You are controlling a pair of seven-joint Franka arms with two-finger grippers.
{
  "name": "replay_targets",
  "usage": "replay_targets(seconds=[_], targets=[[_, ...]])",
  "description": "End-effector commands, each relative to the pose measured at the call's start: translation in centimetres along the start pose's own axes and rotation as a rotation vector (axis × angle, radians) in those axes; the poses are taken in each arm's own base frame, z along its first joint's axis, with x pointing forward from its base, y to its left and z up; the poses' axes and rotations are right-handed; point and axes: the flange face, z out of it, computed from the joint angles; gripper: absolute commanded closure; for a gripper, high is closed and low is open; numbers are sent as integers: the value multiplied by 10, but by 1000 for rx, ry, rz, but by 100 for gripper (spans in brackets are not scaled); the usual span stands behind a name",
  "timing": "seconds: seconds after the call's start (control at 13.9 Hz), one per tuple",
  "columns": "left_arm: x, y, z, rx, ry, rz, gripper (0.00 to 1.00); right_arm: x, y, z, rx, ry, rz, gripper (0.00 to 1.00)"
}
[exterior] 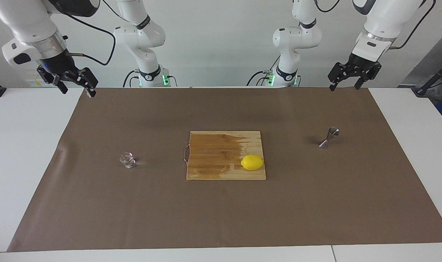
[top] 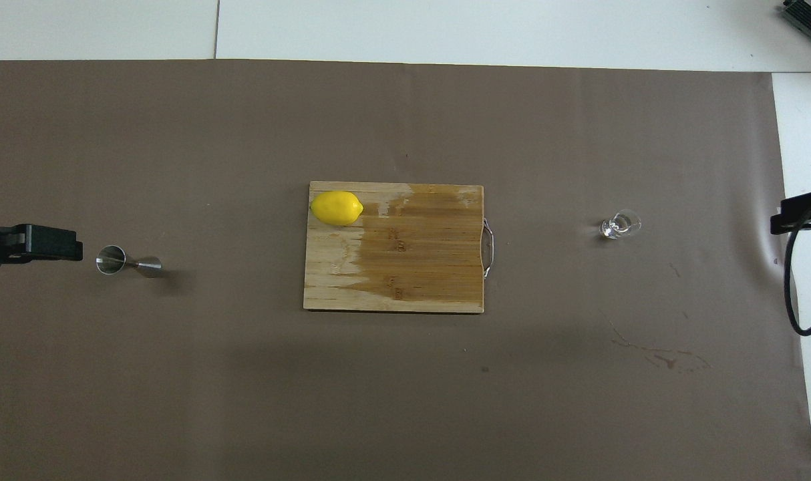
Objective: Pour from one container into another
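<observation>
- Two claws, both raised with fingers spread, holding nothing: right claw (exterior: 73,83), left claw (exterior: 346,78).
- Glass cup (exterior: 127,160): on the counter (exterior: 133,218), well apart from the right claw.
- Jigger (exterior: 329,138): upright toward the left arm's end, apart from the left claw.

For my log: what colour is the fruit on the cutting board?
Bright yellow: the lemon, clearest in the overhead view.

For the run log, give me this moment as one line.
phase: pour not begun | left gripper: open, waiting | right gripper: open, waiting | glass cup: ungrasped | jigger: upright, ungrasped
</observation>
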Motion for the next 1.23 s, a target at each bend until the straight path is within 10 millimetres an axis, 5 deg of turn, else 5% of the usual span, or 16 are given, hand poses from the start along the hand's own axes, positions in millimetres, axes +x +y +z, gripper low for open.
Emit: replay_targets(seconds=[0.0, 0.87, 1.15], targets=[[-6, -1, -2, 14, 22, 20, 0, 1, 4, -3, 12, -5, -21, 0], [-11, -8, -8, 0, 11, -1, 0, 3, 4, -4, 10, 4, -10, 0], [12, -43, 4, -108, -112, -105, 0, 5, 6, -3, 15, 9, 5, 0]])
